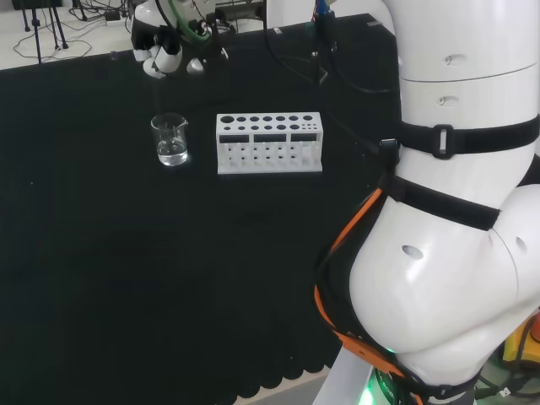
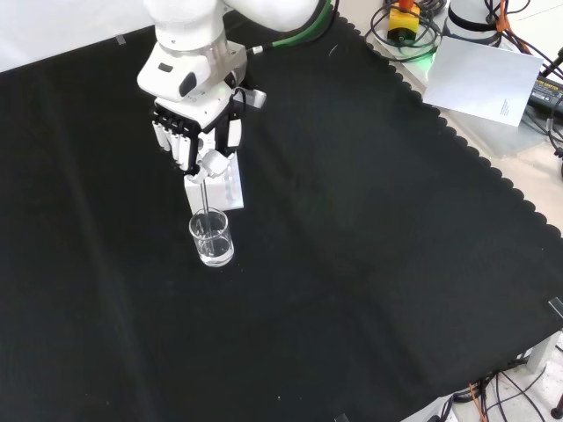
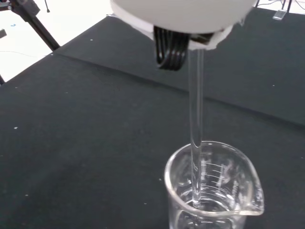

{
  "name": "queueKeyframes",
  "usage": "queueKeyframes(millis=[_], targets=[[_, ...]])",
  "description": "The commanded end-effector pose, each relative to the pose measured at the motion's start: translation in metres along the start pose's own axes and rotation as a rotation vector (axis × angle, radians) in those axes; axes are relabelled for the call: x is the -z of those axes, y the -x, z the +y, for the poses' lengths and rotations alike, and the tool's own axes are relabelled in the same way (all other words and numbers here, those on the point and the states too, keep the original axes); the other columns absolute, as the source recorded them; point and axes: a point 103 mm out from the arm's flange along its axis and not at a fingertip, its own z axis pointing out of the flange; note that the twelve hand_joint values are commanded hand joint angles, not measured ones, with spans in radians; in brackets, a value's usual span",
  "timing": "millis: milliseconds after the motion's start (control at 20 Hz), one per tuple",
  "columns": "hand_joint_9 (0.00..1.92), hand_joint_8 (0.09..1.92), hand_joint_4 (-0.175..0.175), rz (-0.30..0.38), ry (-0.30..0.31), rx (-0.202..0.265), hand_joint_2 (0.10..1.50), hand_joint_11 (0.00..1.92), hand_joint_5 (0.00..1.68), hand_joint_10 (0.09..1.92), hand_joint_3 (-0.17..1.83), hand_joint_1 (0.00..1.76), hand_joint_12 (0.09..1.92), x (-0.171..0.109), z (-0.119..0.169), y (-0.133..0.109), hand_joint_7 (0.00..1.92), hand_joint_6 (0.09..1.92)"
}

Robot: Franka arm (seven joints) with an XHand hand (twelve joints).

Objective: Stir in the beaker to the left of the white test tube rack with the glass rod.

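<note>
So the hand (image 2: 195,132) has its fingers curled round the glass rod (image 3: 195,143), which hangs straight down from it, tip already inside the beaker (image 3: 212,191) directly underneath. The rack (image 1: 269,142) sits just beside the beaker.

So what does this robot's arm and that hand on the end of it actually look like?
The arm is made of big, rounded, glossy white links, with black straps buckled round it and an orange cable running along its lower part. A green cable runs along the arm toward the wrist. The hand is black and white, with a white casing and white-tipped fingers over dark parts, shaped much like a person's.
</note>
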Motion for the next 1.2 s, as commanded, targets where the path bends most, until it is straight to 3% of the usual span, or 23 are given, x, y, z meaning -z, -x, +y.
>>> queueKeyframes(millis=[50,750,1200], targets=[[1.68,0.89,-0.175,-0.001,-0.019,-0.028,0.63,1.49,1.13,0.82,0.76,1.32,1.05,0.002,-0.008,0.015,1.32,0.71],[1.68,0.89,-0.175,-0.003,-0.008,0.020,0.63,1.49,1.13,0.83,0.76,1.32,1.05,0.000,-0.025,-0.018,1.32,0.71],[1.68,0.89,-0.175,-0.015,0.002,0.032,0.63,1.49,1.13,0.83,0.76,1.32,1.05,0.007,-0.029,-0.018,1.32,0.71]])
